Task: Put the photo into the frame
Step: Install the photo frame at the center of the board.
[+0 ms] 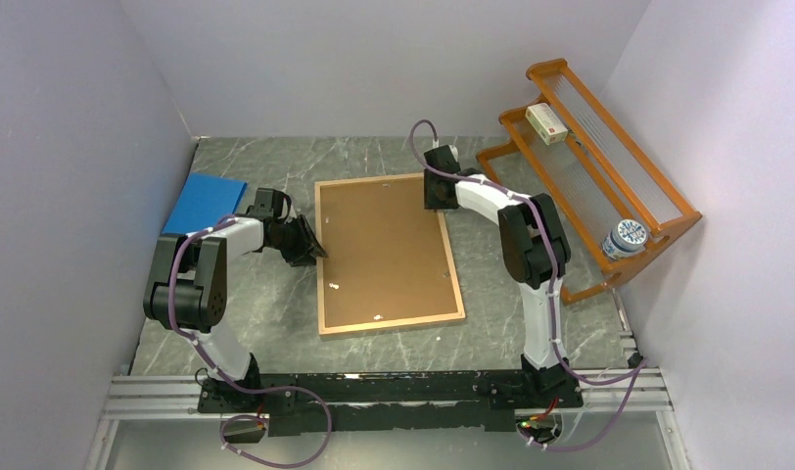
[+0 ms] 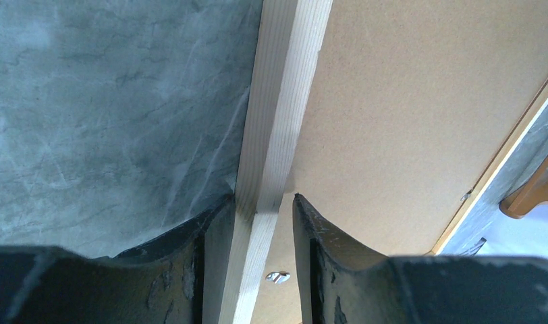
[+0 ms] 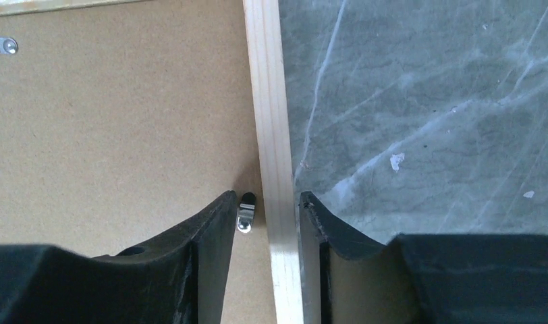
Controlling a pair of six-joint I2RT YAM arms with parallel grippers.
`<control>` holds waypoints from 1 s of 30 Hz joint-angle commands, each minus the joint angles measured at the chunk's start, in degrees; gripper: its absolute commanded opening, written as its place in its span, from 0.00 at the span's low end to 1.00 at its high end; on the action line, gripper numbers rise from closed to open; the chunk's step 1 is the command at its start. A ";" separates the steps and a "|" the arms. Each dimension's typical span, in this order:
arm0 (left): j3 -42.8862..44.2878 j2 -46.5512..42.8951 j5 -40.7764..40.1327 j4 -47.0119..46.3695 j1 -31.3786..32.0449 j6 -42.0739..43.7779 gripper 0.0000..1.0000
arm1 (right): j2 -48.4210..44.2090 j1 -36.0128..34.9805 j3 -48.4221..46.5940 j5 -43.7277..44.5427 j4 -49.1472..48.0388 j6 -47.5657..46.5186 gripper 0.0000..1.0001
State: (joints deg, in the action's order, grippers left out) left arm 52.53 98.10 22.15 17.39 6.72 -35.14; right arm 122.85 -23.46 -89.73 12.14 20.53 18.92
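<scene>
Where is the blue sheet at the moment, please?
In the top view, the blue sheet lies on the table at its far left, left of the frame.

You are looking at the frame lying flat at the middle of the table, with the backing panel sitting inside it. Your left gripper is straddling its left border, and your right gripper its right border near the far corner. A sheet is lying behind the left gripper, towards the far-left corner. The rack is standing at the far right, carrying a box above and a jar below.
</scene>
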 commanded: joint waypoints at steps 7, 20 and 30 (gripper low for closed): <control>-1.03 2.22 -2.30 1.65 0.57 1.39 0.44 | 2.59 0.57 0.16 -1.20 1.67 0.61 0.26; -1.20 2.78 -1.66 0.56 0.57 1.14 0.44 | -3.61 1.12 5.45 -5.38 -2.81 0.33 0.36; -1.18 2.38 -1.97 0.09 0.57 1.08 0.44 | -1.97 1.14 -1.60 -1.05 5.48 4.00 0.59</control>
State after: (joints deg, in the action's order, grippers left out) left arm 52.53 98.32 22.48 17.19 6.61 -35.16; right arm 120.68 -22.13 -87.35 8.62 20.82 20.43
